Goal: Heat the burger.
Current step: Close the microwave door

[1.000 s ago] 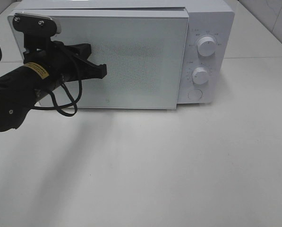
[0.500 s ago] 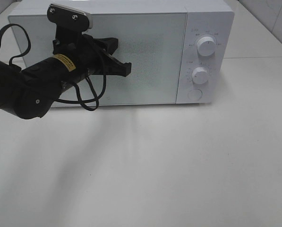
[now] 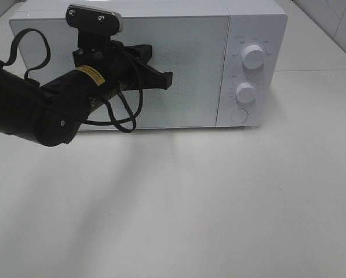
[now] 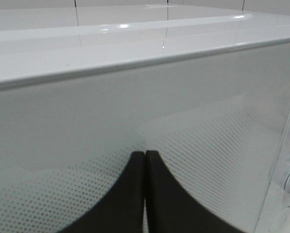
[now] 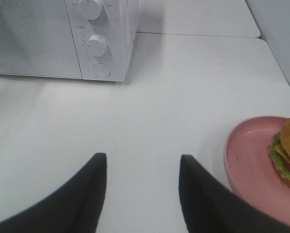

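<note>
Nearest the right wrist camera, the right gripper (image 5: 141,187) hangs over the white bench (image 5: 149,107) with its two dark fingers spread apart and nothing between them. Just beside it, at the edge of that view, the burger (image 5: 289,149) sits on a pink plate (image 5: 251,165), with a tan bun, green lettuce and a strip of yellow showing; only this view shows burger and plate, since the high camera's picture has neither of them nor the right arm. Farther off in the same view stands the white microwave (image 5: 62,39) with its door closed, and two round knobs and a round button on its panel. From the high camera, the left arm (image 3: 33,110) reaches across the microwave's front, carrying a yellow label (image 3: 93,75) whose print is too small to read, and a loose black cable (image 3: 123,116) loops below it. Its left gripper (image 3: 168,80) is pressed together against the microwave door (image 3: 190,69), near the middle; the left wrist view shows the two fingers closed flat on each other, right before the dotted glass. Small markings ring the upper knob (image 3: 253,56) and lower knob (image 3: 246,92), but they cannot be read.
</note>
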Tool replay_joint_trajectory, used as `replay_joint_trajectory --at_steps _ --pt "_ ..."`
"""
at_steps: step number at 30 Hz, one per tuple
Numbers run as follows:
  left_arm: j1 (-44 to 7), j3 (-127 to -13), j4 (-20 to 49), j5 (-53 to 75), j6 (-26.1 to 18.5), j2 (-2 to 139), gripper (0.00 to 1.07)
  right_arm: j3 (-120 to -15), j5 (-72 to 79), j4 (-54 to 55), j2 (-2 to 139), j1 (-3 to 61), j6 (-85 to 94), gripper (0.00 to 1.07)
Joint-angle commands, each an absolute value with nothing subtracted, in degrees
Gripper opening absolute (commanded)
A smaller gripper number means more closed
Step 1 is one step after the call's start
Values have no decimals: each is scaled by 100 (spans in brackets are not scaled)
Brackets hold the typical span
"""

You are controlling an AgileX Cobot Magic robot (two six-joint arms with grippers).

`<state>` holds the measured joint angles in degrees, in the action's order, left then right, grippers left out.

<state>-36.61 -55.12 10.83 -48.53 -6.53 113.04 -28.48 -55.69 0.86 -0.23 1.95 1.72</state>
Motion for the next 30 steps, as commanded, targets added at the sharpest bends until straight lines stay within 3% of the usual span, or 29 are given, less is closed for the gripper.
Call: replay_joint_trajectory --at_steps 1,6,12,17,26,30 --pt "-3845 -5632 1473 -4784 -665 11230 0 -2836 -5518 92 -172 183 201 49" --pt "-4068 -5626 1467 -4681 -716 11150 0 -2836 -5518 92 -172 183 201 49" --pt "-4452 -5615 1467 -4097 -1346 10903 0 -2836 -5518 92 -172 183 201 49" --pt "-4658 -5615 1467 -3249 -1553 10657 0 -2836 -5518 92 -172 183 201 49" --pt "-4784 -5615 1197 -997 -1501 10187 0 -2836 -5518 92 -172 183 201 49" --pt "-4784 -5615 922 189 -1071 9786 0 -2836 -5518 92 -172 183 201 49"
